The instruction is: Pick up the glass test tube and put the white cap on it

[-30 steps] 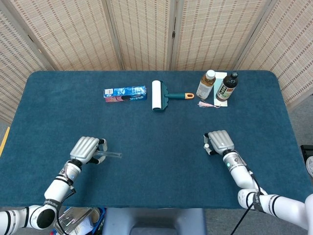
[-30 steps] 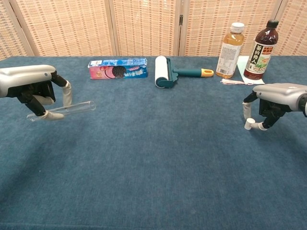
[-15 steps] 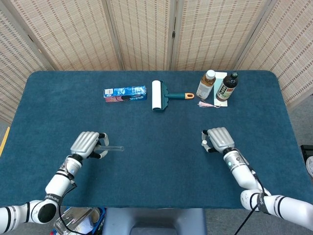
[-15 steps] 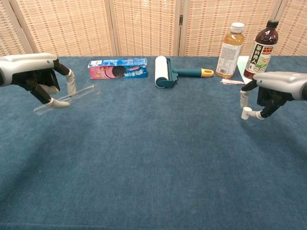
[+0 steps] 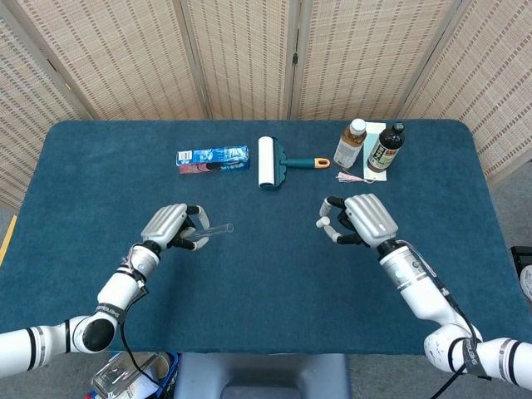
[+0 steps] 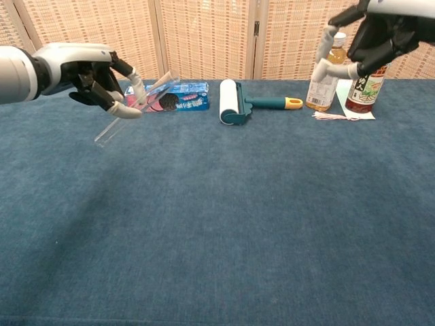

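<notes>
My left hand is raised above the table and pinches the clear glass test tube, which slants down toward the left in the chest view. My right hand is also lifted, on the right side, and pinches the small white cap between thumb and a finger. The two hands are well apart, with the tube's end pointing toward the cap side in the head view.
Along the far side lie a biscuit box, a lint roller with an orange-tipped handle, a pale drink bottle and a dark bottle on a light sheet. The blue cloth table spans both views.
Both hands rose off the table and moved inward toward each other, the left carrying the tube, the right carrying the cap. The tube now tilts more steeply.
</notes>
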`<state>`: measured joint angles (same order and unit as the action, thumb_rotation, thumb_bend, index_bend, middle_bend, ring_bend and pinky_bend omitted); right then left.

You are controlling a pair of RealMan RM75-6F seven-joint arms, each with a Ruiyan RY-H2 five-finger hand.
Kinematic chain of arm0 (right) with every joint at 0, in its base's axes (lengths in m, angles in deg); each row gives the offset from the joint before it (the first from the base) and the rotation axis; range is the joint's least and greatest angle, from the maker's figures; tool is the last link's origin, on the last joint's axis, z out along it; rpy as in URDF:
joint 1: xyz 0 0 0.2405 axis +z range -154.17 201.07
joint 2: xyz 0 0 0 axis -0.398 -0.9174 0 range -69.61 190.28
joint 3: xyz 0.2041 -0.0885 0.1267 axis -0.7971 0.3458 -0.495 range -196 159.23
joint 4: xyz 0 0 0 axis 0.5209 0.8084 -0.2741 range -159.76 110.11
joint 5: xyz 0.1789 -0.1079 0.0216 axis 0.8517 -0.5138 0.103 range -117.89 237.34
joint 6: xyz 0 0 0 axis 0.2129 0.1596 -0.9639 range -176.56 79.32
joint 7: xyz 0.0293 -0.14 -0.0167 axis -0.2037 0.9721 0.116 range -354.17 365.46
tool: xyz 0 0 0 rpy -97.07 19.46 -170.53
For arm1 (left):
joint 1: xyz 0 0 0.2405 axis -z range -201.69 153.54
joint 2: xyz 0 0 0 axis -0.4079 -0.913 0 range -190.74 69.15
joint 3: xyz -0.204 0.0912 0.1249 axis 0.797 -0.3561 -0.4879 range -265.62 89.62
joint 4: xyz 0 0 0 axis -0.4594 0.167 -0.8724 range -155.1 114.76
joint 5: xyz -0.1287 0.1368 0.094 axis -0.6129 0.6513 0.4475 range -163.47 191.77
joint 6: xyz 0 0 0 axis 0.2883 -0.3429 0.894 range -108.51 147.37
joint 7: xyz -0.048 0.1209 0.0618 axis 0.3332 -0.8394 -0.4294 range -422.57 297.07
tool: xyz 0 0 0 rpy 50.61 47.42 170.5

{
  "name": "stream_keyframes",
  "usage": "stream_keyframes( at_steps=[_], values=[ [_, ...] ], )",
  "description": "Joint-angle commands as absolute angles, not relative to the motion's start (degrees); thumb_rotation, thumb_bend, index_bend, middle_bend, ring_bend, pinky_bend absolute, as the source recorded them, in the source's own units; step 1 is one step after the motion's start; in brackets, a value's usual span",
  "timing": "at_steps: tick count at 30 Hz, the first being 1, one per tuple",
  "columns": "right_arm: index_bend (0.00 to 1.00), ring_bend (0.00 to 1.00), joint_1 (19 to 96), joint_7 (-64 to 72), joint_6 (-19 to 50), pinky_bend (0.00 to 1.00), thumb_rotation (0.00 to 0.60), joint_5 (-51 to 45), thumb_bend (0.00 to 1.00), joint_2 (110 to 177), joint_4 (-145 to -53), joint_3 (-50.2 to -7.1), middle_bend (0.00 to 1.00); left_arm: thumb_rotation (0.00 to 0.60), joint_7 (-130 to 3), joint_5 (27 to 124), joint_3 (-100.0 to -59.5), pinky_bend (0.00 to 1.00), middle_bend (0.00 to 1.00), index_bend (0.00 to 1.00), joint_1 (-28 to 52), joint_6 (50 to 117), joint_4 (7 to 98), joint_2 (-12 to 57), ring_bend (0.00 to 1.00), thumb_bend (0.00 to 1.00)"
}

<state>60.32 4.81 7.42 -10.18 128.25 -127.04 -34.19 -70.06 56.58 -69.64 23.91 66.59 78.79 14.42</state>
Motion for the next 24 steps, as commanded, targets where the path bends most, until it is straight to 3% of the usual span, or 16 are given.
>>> stream_keyframes(
  at_steps=[1,24],
  values=[
    [0.66,1.0,60.2,1.9,9.4,1.0,0.6,-12.5,0.58,127.8,-128.9,-35.6,1.0,0.6,-67.6,53.2,-67.9,1.0,1.0,0.67,26.0,64.4,77.9,15.7,1.0,0.46],
    [0.67,1.0,64.1,3.8,11.3,1.0,0.6,-13.4,0.58,133.6,-128.5,-36.4,1.0,0.6,-63.2,48.8,-66.7,1.0,1.0,0.67,30.0,65.7,77.6,20.4,1.0,0.46]
  ],
)
